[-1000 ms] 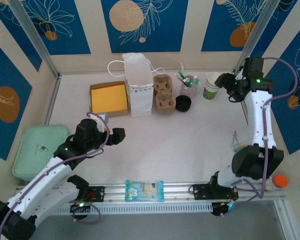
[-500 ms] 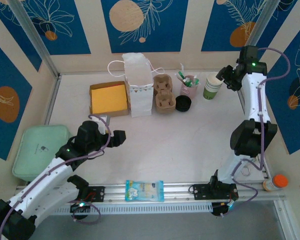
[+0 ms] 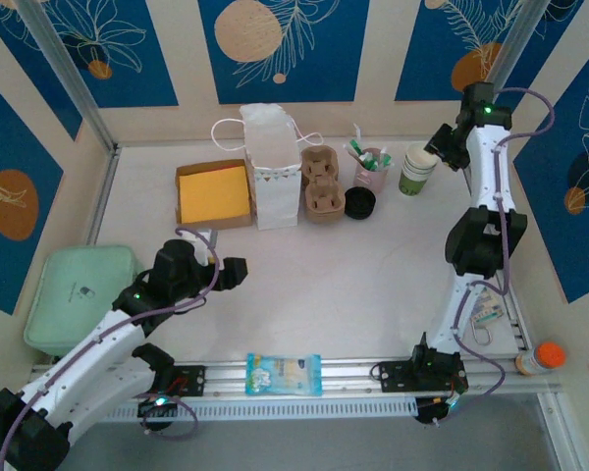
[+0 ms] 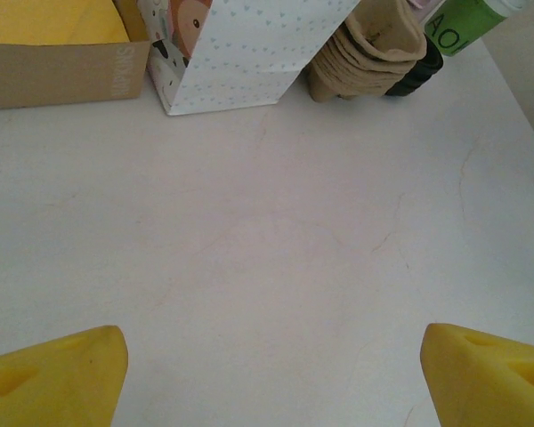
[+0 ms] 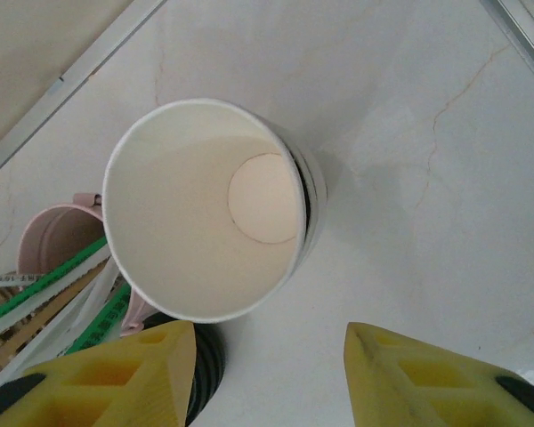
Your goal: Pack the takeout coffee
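Observation:
The takeout coffee (image 3: 417,169), a paper cup with a white top and green lower band, stands upright at the back right of the table. From above in the right wrist view the cup (image 5: 205,209) is empty with a cream inside. My right gripper (image 3: 442,147) hovers just to its right. Its yellow fingers (image 5: 267,342) are open, with bare table between them and the cup just ahead of the tips. My left gripper (image 3: 238,270) is open over the bare mid-left table, with nothing between its fingers (image 4: 271,356). The cup's green band (image 4: 463,22) peeks in at the left wrist view's top right.
Along the back stand a yellow-lined cardboard box (image 3: 214,194), a white paper bag (image 3: 273,167), a cardboard cup carrier (image 3: 322,183), a pink cup of utensils (image 3: 371,167) and a black lid (image 3: 359,203). A mint container (image 3: 79,294) lies at the left and a snack packet (image 3: 284,374) on the front rail.
The right arm has reached further back, bringing its gripper closer to the cup, and its fingers have narrowed. The left arm has hardly moved.

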`<action>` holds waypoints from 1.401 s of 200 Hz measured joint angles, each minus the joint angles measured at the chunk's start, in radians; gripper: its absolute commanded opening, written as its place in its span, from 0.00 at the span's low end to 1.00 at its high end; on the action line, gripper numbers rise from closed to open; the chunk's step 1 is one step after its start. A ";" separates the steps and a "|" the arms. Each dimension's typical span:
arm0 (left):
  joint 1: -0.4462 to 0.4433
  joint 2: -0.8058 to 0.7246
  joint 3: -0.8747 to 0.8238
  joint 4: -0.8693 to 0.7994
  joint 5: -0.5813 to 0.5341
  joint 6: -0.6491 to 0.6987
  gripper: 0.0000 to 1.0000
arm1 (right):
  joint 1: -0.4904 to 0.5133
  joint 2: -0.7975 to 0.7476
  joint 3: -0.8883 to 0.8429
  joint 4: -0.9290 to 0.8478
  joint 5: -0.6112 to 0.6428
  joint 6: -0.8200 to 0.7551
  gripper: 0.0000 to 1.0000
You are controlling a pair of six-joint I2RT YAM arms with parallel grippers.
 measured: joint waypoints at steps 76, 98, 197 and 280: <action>-0.001 0.000 0.000 0.000 0.000 0.000 0.85 | 0.021 0.104 0.094 -0.047 0.005 -0.007 0.41; -0.002 0.000 0.000 0.000 -0.001 0.000 0.85 | 0.023 0.123 0.098 -0.055 0.016 -0.007 0.39; -0.002 -0.006 0.000 -0.001 -0.006 0.001 0.86 | 0.023 0.137 0.140 -0.067 0.045 -0.014 0.24; -0.002 -0.038 0.000 -0.016 -0.024 0.006 0.86 | 0.023 0.146 0.146 -0.073 0.069 -0.006 0.35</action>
